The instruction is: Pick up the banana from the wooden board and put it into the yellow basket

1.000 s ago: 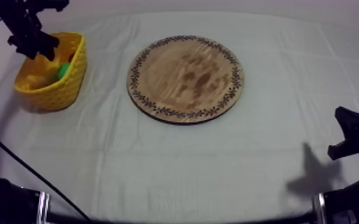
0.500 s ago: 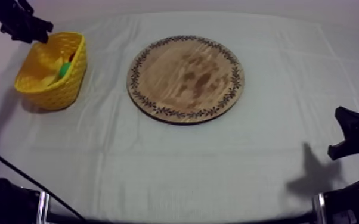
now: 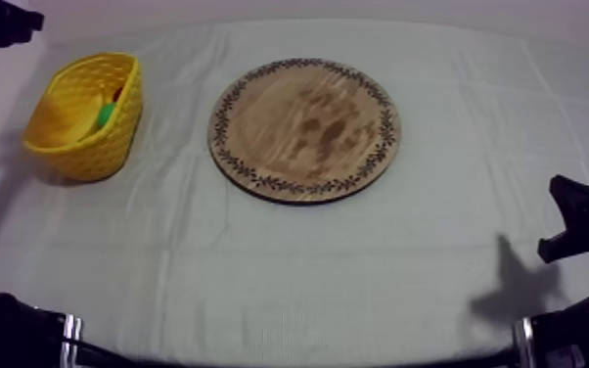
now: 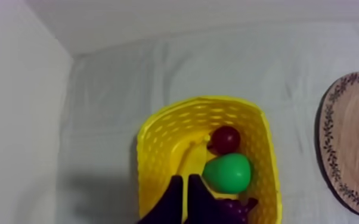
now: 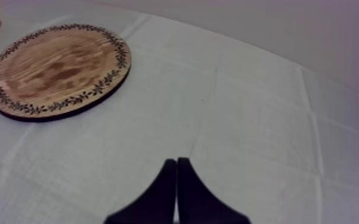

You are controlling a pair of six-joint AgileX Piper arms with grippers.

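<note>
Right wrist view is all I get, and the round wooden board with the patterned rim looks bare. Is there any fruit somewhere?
Observer: Yes. In the left wrist view the yellow woven basket holds a green toy pear and a small red fruit, side by side.
Operator: Is the banana in there too?
Observer: A pale yellow curved shape lies beside the pear. It is probably the banana, though it blends into the basket.
Operator: Where is the left arm's gripper?
Observer: The black-fingered left gripper hangs above the basket, fingers together, holding nothing.
</note>
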